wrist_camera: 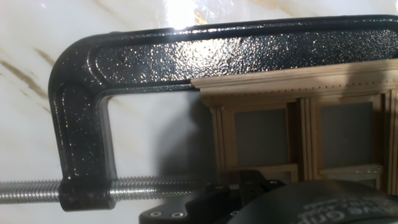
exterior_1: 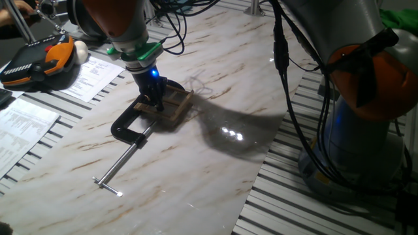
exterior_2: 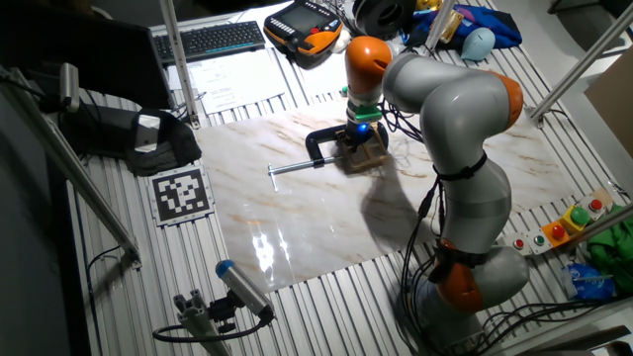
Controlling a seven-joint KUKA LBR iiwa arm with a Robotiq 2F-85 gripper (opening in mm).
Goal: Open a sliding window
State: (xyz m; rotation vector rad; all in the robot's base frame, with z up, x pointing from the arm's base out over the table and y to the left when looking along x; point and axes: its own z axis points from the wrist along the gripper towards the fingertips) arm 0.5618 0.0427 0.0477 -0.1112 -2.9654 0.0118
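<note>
Pressing down on the sliding window, gripper hiding finger state. Lying on top of black C-clamp, screw rod pointing toward 7 o'clock.

The gripper is sitting right on top of the sliding window, so its fingertips are hiding from one fixed view. In the other fixed view both are looking too small to tell apart. In the hand view, the window is running off the right edge, and dark gripper parts are covering its bottom. The black clamp is getting cut off too, and its screw rod is running off the left edge.
</note>
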